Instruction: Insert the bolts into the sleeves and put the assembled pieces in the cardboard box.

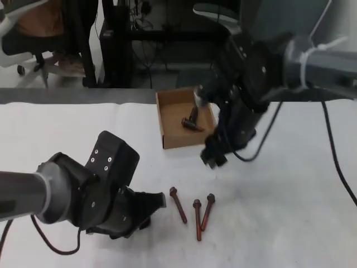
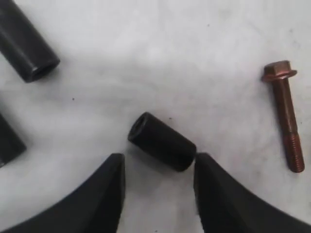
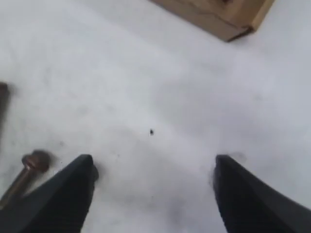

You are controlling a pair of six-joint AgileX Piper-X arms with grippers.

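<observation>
White cloth (image 1: 290,212) covers the bench.

Left pincer (image 2: 159,162): low over the cloth, on the near side of the bench (image 1: 159,200). Fingers spread, nothing grasped. One black sleeve (image 2: 163,141) lies on its side just ahead of my fingertips, across the gap, open bore turned away from the pincer. One end sits close to a fingertip; I cannot tell whether they touch. Two more black sleeves lie farther off, a second sleeve (image 2: 29,48) and a third sleeve (image 2: 7,143) cut by the frame edge. A copper bolt (image 2: 285,116) lies well apart from the near sleeve, flanged head away from me.

Right pincer (image 3: 154,162): hangs above bare cloth just beside the near corner of the cardboard box (image 1: 184,143), seen in the high view at (image 1: 213,158). Fingers released, wide apart, empty. The box corner (image 3: 218,17) shows beyond my fingertips; a bolt head (image 3: 34,162) lies beside one finger.

Loose bolts on the cloth between the two arms: first bolt (image 1: 178,205), middle bolt (image 1: 197,219), third bolt (image 1: 207,211). The middle and third lie close together.

Dark assembled hardware (image 1: 191,121) lies inside the box; count unclear.
</observation>
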